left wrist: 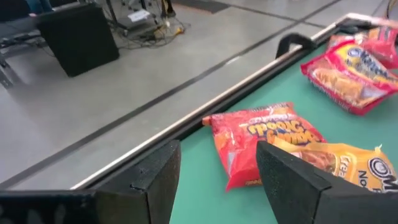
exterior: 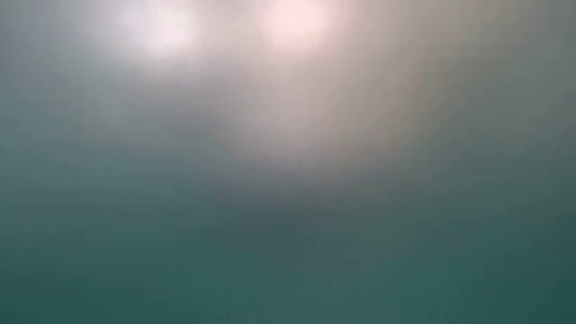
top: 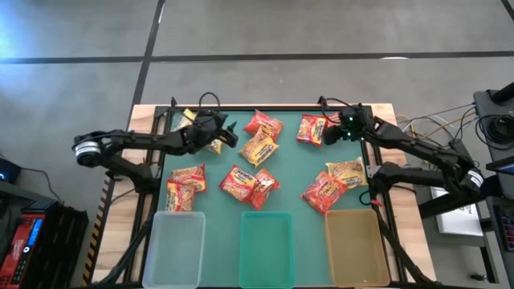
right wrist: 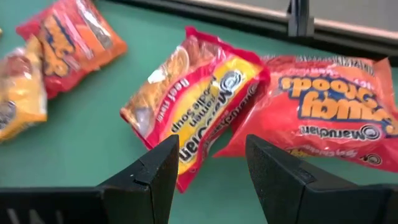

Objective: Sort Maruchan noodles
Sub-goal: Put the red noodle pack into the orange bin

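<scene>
Left gripper open, right gripper open

Noodle packets above perhaps three trays

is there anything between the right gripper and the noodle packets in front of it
Nothing visible. The right gripper has its jaws open over bare green mat, and the yellow-labelled packet and the red packet lie just ahead of it, overlapping each other near the table's back rail.
</scene>
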Controlling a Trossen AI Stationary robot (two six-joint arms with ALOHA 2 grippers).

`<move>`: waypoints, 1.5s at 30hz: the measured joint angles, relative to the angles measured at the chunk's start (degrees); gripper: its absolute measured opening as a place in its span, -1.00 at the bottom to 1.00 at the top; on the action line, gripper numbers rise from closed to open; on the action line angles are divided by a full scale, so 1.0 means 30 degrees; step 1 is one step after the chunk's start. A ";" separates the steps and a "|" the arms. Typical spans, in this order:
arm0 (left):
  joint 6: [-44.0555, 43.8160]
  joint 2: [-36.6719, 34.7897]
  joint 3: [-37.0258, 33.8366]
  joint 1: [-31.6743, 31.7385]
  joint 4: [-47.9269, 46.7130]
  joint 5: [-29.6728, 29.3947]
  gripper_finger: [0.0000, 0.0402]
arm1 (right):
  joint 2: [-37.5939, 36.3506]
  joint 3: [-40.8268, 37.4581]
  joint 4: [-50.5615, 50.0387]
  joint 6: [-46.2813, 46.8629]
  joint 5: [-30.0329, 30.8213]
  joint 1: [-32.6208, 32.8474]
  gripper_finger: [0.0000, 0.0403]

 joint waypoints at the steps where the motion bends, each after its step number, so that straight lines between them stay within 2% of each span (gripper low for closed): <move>1: 0.0007 0.0399 0.0291 -0.0001 0.0020 0.0287 -0.04 | 0.0255 0.0000 0.0014 -0.0098 0.0004 0.0000 -0.13; 7: 0.0175 0.2501 0.1864 -0.0001 0.0038 0.1761 -0.03 | 0.1560 0.0000 0.0851 -0.1547 -0.0030 0.0015 -0.13; 16: 0.0659 0.5013 0.3773 -0.0013 0.0366 0.5183 -0.04 | 0.3426 0.0000 0.3438 -0.5418 -0.2363 0.0015 -0.13; 22: 0.0446 0.6336 0.4444 -0.0026 0.0458 0.5674 -0.04 | 0.5191 0.0000 0.4318 -0.6413 -0.2426 0.0041 -0.13; 31: 0.0153 0.6548 0.4317 -0.0044 0.1813 0.6459 -0.04 | 0.7606 -0.0007 0.5688 -0.7738 -0.2410 0.0893 -0.13; 38: 0.0153 0.6589 0.4299 -0.0044 0.2557 0.6881 -0.04 | 0.9146 0.0071 0.7056 -0.9677 -0.2179 0.2068 -0.13; 45: 0.0162 0.6599 0.4295 -0.0044 0.2821 0.7197 -0.04 | 0.9583 0.0025 0.8369 -1.1375 -0.2699 0.3834 -0.13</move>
